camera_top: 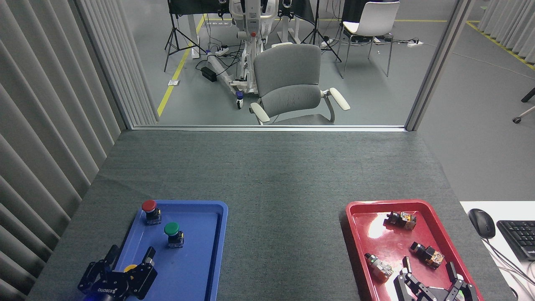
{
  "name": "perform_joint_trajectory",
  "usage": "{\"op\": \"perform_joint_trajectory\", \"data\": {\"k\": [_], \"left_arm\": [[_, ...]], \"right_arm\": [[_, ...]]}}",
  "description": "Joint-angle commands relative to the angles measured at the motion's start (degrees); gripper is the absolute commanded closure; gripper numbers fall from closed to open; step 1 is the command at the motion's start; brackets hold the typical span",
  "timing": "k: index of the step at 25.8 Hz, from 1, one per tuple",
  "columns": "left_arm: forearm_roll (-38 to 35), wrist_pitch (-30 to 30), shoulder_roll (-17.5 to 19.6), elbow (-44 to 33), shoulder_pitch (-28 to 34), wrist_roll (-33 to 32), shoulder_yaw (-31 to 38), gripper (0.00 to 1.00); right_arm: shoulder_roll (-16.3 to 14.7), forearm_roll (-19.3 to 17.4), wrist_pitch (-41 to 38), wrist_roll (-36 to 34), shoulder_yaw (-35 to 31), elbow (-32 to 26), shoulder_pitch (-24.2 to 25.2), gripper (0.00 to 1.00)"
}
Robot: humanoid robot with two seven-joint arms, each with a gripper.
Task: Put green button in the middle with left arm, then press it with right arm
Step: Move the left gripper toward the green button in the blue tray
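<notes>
We see the green button (172, 234) standing upright on its black base inside the blue tray (209, 267), at about 8 o'clock on the counter (284, 175). Just beyond it, toward 11 o'clock from it, stands a red-capped button (150, 211), apart from it. A yellow cap (130, 268) shows partly between the fingers of our left hand (129, 261), which hangs over the near left corner of the tray with its fingers spread wide and holding nothing. The green button lies a short way ahead of that hand, toward 1 o'clock, so the task's first step is not yet begun.

Our right hand (432, 274) sits low at 5 o'clock over the near end of the red tray (355, 234), fingers parted wide and empty. That tray holds three loose switch parts (401, 219), lying on their sides, and a green one partly hidden under the hand.

The bare grey felt between the two trays — the middle (286, 251) — is where the button belongs. We judge the layout deliberate: each hand waits on its own side, the left within reach of the button, the right clear of the centre until pressing is due. The mushroom cap is wider than its base — a grasp on the blocky base seems surer.
</notes>
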Motion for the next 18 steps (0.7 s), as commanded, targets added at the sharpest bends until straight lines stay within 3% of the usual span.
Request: {"op": "perform_joint_trajectory", "data": {"k": [1,18], "left_arm": [[0.2,0.0,0.1,0.0,0.2,0.1,0.0,0.01],[0.1,0.1,0.2,-1.4,1.1,0.9,-0.1,0.01]], "right_arm": [[-0.1,0.0,0.0,0.3,0.0,0.0,0.0,0.01],[0.0,0.0,-0.1,0.3,-0.7,0.1,0.1,0.01]]}}
